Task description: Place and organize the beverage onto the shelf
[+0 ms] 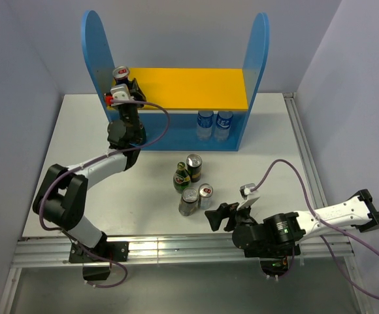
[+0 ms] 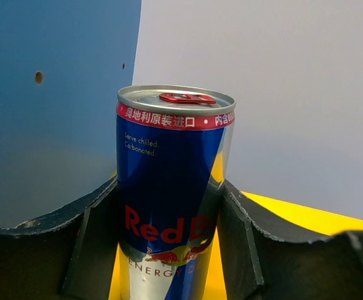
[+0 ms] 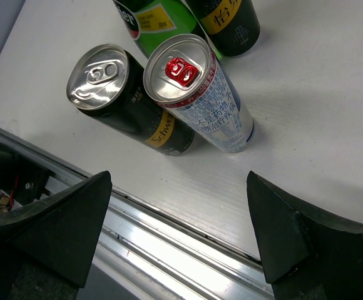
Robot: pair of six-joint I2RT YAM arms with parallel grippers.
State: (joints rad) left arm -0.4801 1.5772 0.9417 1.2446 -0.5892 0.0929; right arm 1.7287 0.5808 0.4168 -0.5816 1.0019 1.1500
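Note:
My left gripper [image 1: 122, 83] reaches to the left end of the shelf's [image 1: 255, 59] yellow-orange upper board [image 1: 189, 88]. It is shut on an upright blue-silver slim can [image 1: 121, 72]. In the left wrist view both black pads press the can's [image 2: 169, 150] sides inside the gripper [image 2: 169, 215], with yellow board below. On the table stand a green bottle [image 1: 181, 176], two dark cans [image 1: 194, 163] [image 1: 189, 200] and a silver slim can [image 1: 205, 192]. My right gripper [image 1: 214, 218] is open and empty just in front of them; it also shows in the right wrist view [image 3: 178, 234], near the silver can [image 3: 197, 94] and a dark can [image 3: 116, 100].
Two small blue-and-white containers [image 1: 204, 123] [image 1: 224, 122] stand on the shelf's lower level at the right. The metal rail [image 3: 169, 250] of the table's front edge runs under my right gripper. The shelf's left blue panel [image 2: 50, 112] is close beside the held can.

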